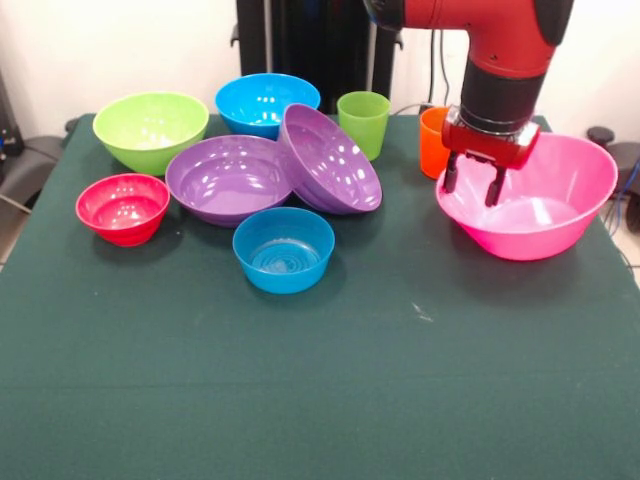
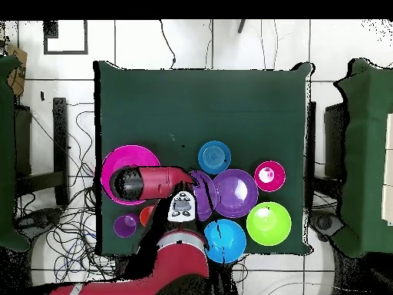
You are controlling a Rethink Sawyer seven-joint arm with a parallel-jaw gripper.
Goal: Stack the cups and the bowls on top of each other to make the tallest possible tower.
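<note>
Seven bowls and the cups sit unstacked on the green worktop (image 1: 420, 400); we see no tower yet. The gripper (image 1: 473, 185) hangs over the near-left rim of the big pink bowl (image 1: 560, 215) at the front view's right, jaws apart and empty, tips hanging inside the bowl's mouth or just above its wall.

Layout, front view: lime green bowl (image 1: 150, 128) far left, red bowl (image 1: 122, 207) in front of it, one purple bowl (image 1: 228, 178) upright in the middle, a second purple bowl (image 1: 330, 160) tipped on its side and leaning against it, one blue bowl (image 1: 267, 102) at the back, another blue bowl (image 1: 284, 248) nearest us. Green cup (image 1: 363, 122) stands behind the tilted bowl; orange cup (image 1: 433, 143) is just beside the pink bowl, partly behind the gripper.

Risks, as we judge them: the glossy flared pink wall may slip out of a rim pinch, or the bowl may swing and tip when lifted. The orange cup is close enough to get knocked over if the bowl drags. The leaning purple bowl may roll if its neighbour is nudged.

Hard to tell: whether the jaw tips touch the pink rim. The purple cup (image 2: 125, 225) shows only overhead, near the worktop edge by the robot's base; the arm hides it in the front view. Overhead, the arm covers much of the pink bowl and the gripper itself.
</note>
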